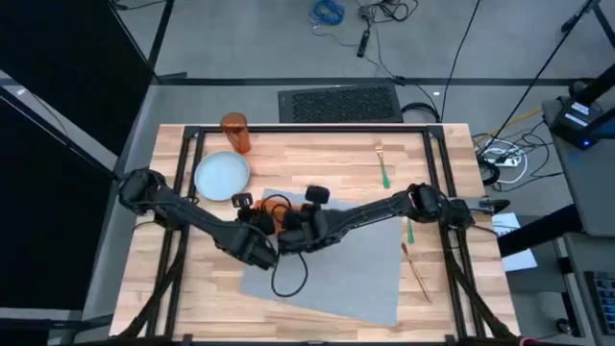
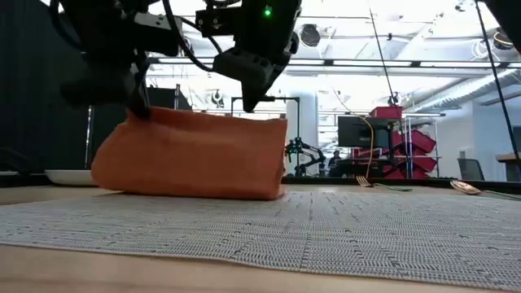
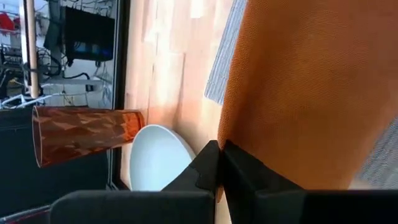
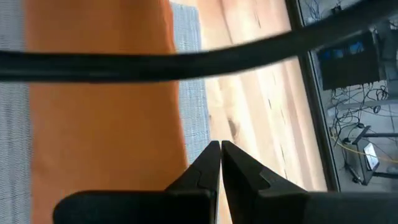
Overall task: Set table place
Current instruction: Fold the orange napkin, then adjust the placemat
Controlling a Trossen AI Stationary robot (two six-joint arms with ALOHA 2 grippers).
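The orange napkin [image 2: 191,155] sits folded on the grey placemat [image 1: 356,269], near the mat's 10 o'clock corner and close to the centre of the bench [image 1: 317,159]; its lower edge rests on the weave while its upper edge is lifted. The left claw [image 3: 220,163] is clenched on one upper corner of the cloth, its two dark fingers pressed together at the fabric's edge. The right claw [image 4: 220,163] is clenched at the opposite edge, fingers together just clear of the cloth, and in the low view it hangs over the napkin's other top corner. Just off the mat at 10 o'clock lies the pale-blue plate [image 1: 222,176], with nothing on it; beyond it, at 11 o'clock near the bench's far edge, stands the orange tumbler [image 1: 235,133], whose inside cannot be seen. A green-handled fork [image 1: 382,165] lies at 1 o'clock, another green-handled piece [image 1: 409,231] at 3 o'clock, and a gold utensil [image 1: 419,274] at 4 o'clock beside the mat. No writing is readable anywhere.
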